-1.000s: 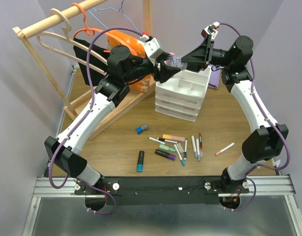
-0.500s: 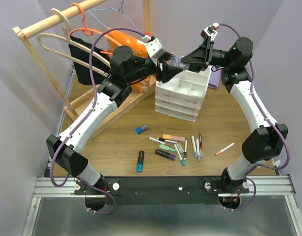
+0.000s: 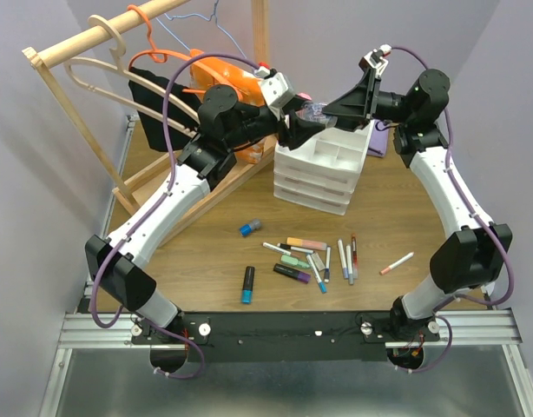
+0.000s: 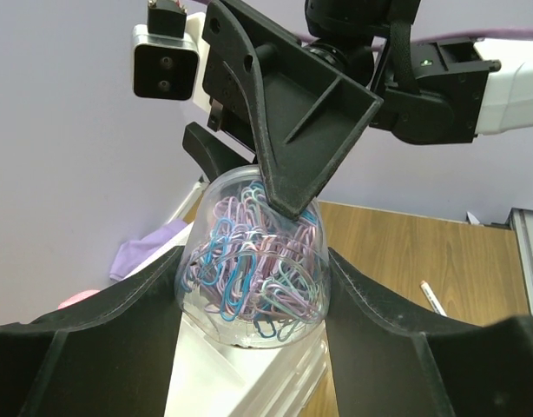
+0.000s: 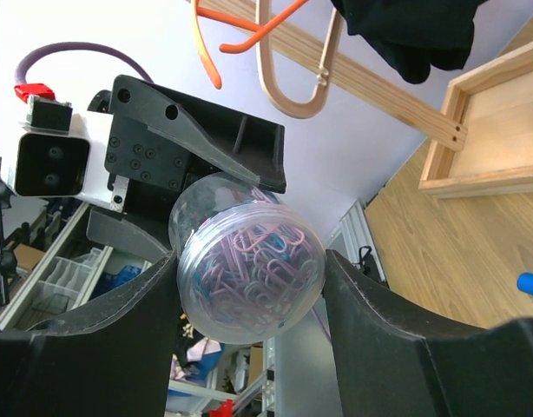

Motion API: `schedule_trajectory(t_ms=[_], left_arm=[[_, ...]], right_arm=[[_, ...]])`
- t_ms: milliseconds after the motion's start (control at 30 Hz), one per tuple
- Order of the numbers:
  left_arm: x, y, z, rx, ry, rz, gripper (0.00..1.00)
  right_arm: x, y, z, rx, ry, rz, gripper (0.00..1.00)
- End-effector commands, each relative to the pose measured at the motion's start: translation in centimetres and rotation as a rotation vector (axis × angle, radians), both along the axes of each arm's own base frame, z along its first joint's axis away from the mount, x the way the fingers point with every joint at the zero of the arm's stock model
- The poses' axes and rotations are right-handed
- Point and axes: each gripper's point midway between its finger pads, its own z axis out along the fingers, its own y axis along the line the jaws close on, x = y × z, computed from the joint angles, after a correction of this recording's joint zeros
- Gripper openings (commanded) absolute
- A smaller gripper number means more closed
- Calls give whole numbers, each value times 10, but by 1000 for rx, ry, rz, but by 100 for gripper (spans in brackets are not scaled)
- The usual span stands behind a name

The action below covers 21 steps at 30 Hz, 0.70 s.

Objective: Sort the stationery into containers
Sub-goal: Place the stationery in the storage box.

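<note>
A clear plastic jar of pastel paper clips (image 3: 312, 110) hangs above the white three-drawer organiser (image 3: 323, 187) and its divided top tray (image 3: 364, 139). My left gripper (image 3: 303, 119) is shut on the jar's body (image 4: 253, 261). My right gripper (image 3: 325, 108) is shut on its lid end (image 5: 249, 269) from the other side. Several pens and highlighters (image 3: 319, 256) lie on the table in front. A blue highlighter (image 3: 247, 284), a blue-capped bottle (image 3: 250, 228) and a lone white pen (image 3: 397, 262) lie apart from them.
A wooden clothes rack (image 3: 75, 52) with hangers and a black garment (image 3: 154, 109) stands at the back left. An orange bag (image 3: 227, 74) sits behind the left arm. A purple cloth (image 3: 381, 139) lies behind the organiser.
The left arm has shifted slightly right and back, and the jar has moved a little right with both grippers still on it. The items on the table have not moved.
</note>
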Motion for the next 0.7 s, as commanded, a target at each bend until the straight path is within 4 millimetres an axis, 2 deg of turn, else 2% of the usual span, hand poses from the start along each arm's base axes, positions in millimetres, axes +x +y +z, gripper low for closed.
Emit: schedule_trajectory(t_ms=[0,100,233,267,333,467,500,567,600,633,667], left_arm=[[12,-1,5,5,-81,85,70],[15,14,3,60,-106,166,99],[3,34,4,92,-150,213,99],[-5,40,1,100,-153,210,99],[-10,48,-2,106,-144,231,99],[-28,70,-5,125,-150,270,99],[-32,74,-4,130,-159,275,99],[-53,82,0,133,-178,240,99],[-59,83,-7,148,-178,219,99],[-68,84,-10,153,-179,191,99],[-82,86,-10,155,-181,152,99]], right_arm=[[-39,4,2,-42,-107,117,8],[-35,-2,5,-57,-166,114,4],[-26,-7,10,-76,-203,130,2],[-25,-7,19,-76,-242,129,2],[-14,-7,12,-90,-220,125,2],[2,-8,20,-112,-283,84,2],[3,-9,27,-124,-281,65,2],[18,-8,20,-150,-328,33,2],[21,-9,15,-176,-292,11,2],[35,-10,12,-209,-350,-38,1],[40,-10,8,-230,-357,-56,1]])
